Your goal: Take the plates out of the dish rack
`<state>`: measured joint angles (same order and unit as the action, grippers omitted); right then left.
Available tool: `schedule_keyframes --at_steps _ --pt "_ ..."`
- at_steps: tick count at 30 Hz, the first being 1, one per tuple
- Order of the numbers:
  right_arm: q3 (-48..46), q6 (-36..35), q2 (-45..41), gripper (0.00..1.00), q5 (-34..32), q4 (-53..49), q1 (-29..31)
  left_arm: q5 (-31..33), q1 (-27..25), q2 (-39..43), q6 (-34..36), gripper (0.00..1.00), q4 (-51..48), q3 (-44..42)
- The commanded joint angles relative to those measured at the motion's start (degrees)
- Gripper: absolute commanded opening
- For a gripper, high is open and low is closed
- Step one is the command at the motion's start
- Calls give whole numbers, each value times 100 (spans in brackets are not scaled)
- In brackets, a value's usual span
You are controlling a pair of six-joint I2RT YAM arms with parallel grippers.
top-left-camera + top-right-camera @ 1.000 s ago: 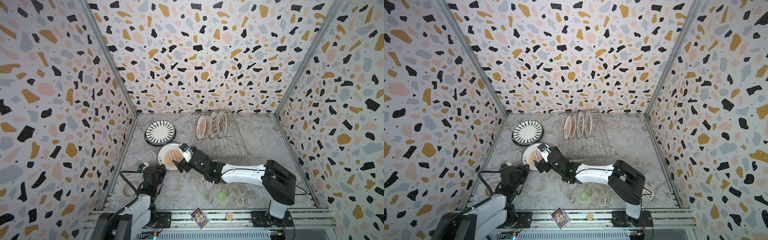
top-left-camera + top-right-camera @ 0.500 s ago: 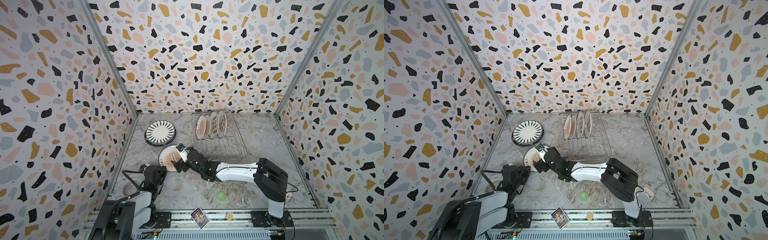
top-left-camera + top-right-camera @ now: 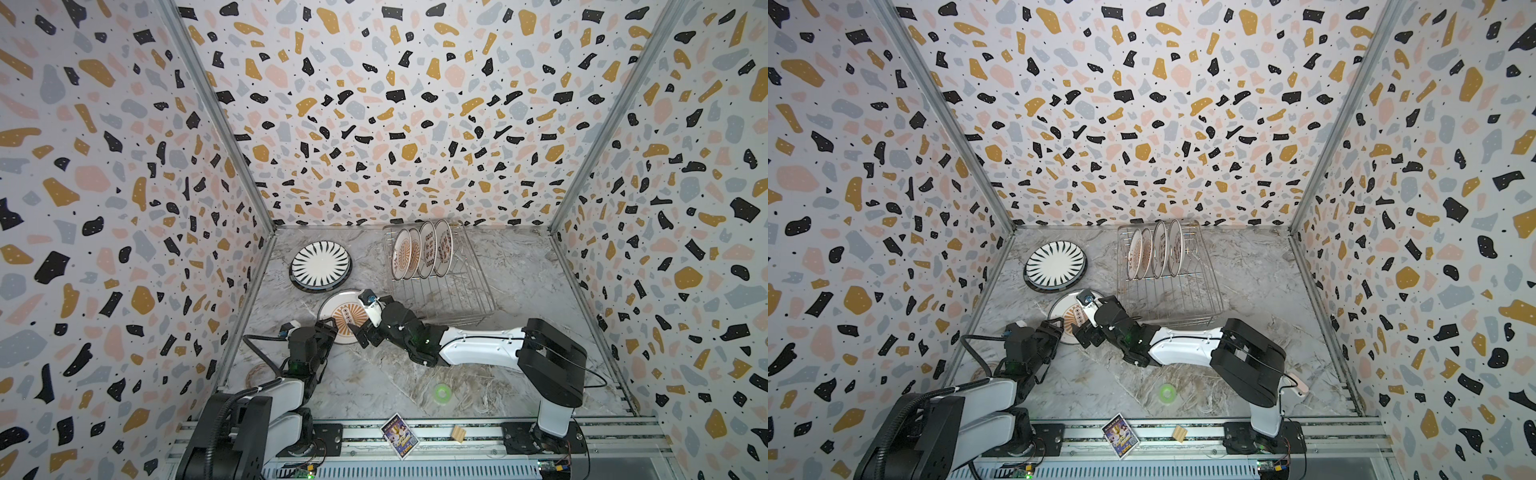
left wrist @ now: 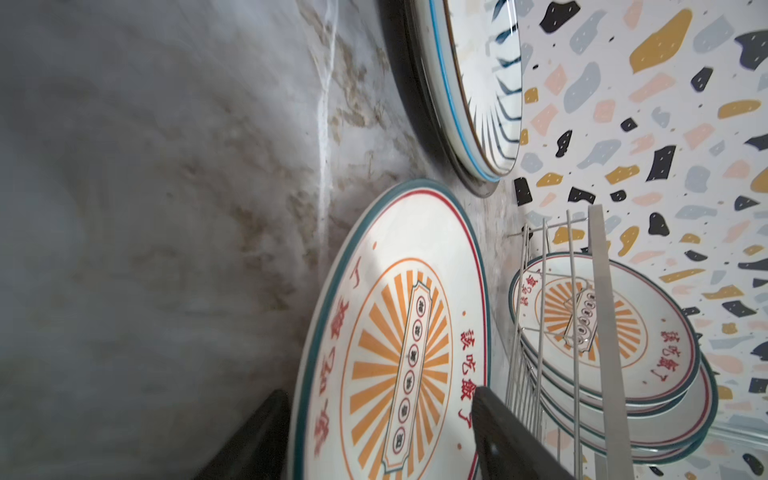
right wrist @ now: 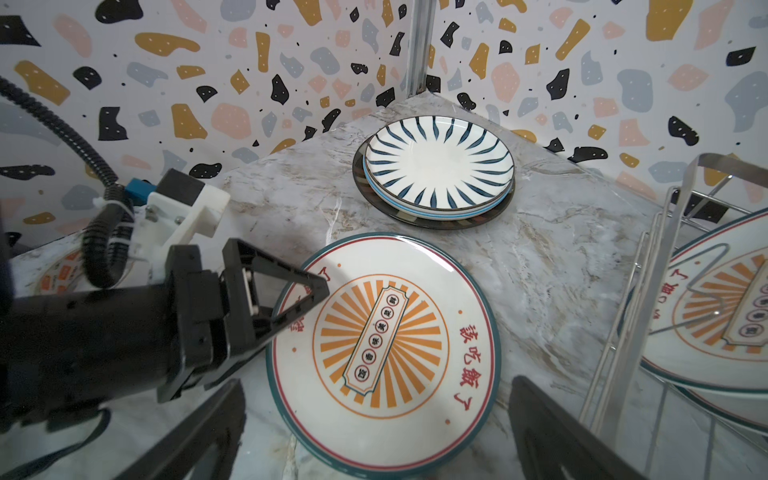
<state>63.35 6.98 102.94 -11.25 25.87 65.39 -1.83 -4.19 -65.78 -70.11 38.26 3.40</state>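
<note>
1. Marble tabletop (image 3: 523,291), boxed in by terrazzo walls (image 3: 374,104). In both top views the dish rack (image 3: 457,299) (image 3: 1183,299) sits at the far middle. Four racked plates (image 3: 422,253) (image 3: 1154,253) stand on edge at its far end.
2. In the same views the striped plate (image 3: 320,264) (image 3: 1054,264) lies flat, left of the rack. The sunburst plate (image 3: 343,316) (image 3: 1069,311) lies flat on the table just off the rack's near-left corner.
3. Left gripper (image 3: 328,328) (image 3: 1054,330) is at the sunburst plate's near rim. Right gripper (image 3: 360,334) (image 3: 1084,334) is just beside it, its arm lying along the rack's near side. Green ring (image 3: 442,392), card (image 3: 399,434) and wooden block (image 3: 458,434) are well in front of the rack.
4. Left wrist view: the left gripper's jaws are apart, straddling the sunburst plate's rim; the plate rests on the table and is not clamped. The rack and its plates are just beyond that plate.
5. Right wrist view: the right gripper's jaws are wide and hold nothing, over the sunburst plate's near edge. One left gripper finger (image 5: 307,286) overhangs the rim. The striped plate sits stacked on a dark-rimmed plate (image 5: 440,222), apart from the rack.
</note>
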Motion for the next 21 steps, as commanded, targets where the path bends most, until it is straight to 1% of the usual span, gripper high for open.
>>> schedule_keyframes --at_steps 1,3,5,6,8,9,10,12,15,18,20,21 --pt "-171 -72 -733 100 394 456 -14 532 23 152 -16 84 -458 -48" --pt "-368 -66 -1023 99 482 564 -16 705 23 327 -56 94 -605 -60" --pt "-562 -62 -1297 100 483 648 -14 837 23 553 -56 100 -737 -50" --pt "-701 -54 -1456 99 502 731 -32 911 23 680 -49 100 -802 -42" --pt "-1022 18 -1780 99 865 1006 -165 1085 23 958 85 100 -940 57" --pt "-1205 136 -1958 99 1042 1188 -288 1210 23 1114 183 100 -1148 178" --pt "-1345 348 -2134 99 1080 1280 -428 1358 23 1285 270 100 -1493 331" --pt "-1472 625 -2434 99 1072 1184 -708 1724 23 1640 399 100 -2031 517" --pt "-1553 617 -2843 99 1034 795 -1146 2107 23 2290 459 100 -2285 530" --pt "-1654 647 -3153 99 865 547 -1618 1967 -15 2864 735 100 -2081 496" --pt "-1692 680 -3290 99 878 402 -1931 1628 -84 3077 986 100 -1632 406" --pt "-1716 682 -3347 99 885 361 -2090 1289 -124 3128 1237 100 -1215 346"
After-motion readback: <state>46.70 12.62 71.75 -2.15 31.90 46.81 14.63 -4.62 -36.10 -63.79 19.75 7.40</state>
